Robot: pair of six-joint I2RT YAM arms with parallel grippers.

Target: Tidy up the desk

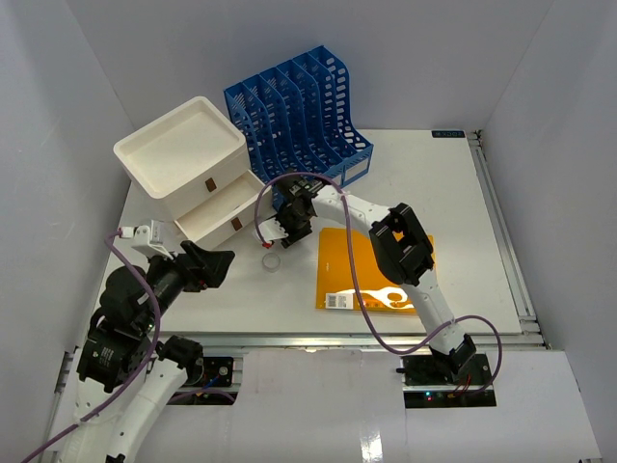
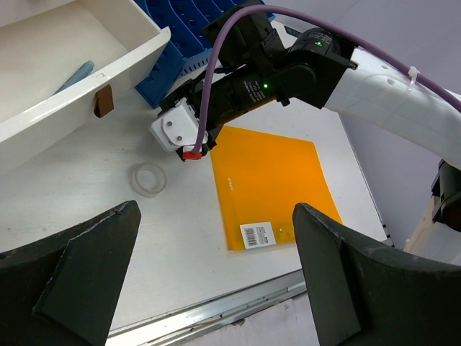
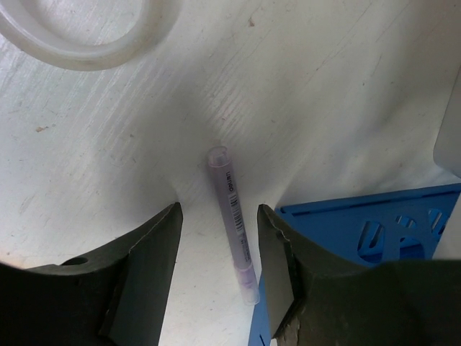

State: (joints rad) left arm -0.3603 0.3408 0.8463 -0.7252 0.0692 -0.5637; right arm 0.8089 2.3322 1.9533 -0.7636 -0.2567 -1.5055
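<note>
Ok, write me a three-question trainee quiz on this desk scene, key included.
1. True or false: the orange folder lies flat on the desk.
2. What lies on the desk between the open fingers of the right gripper? A) scissors B) a tube C) a stapler
3. Fill in: the left gripper is ___, with nothing between its fingers.
Key: 1 true; 2 B; 3 open.

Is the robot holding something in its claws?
No, nothing is held. The right gripper is open around a thin purple tube lying on the desk, gaps on both sides. The left gripper is open and empty.
</note>
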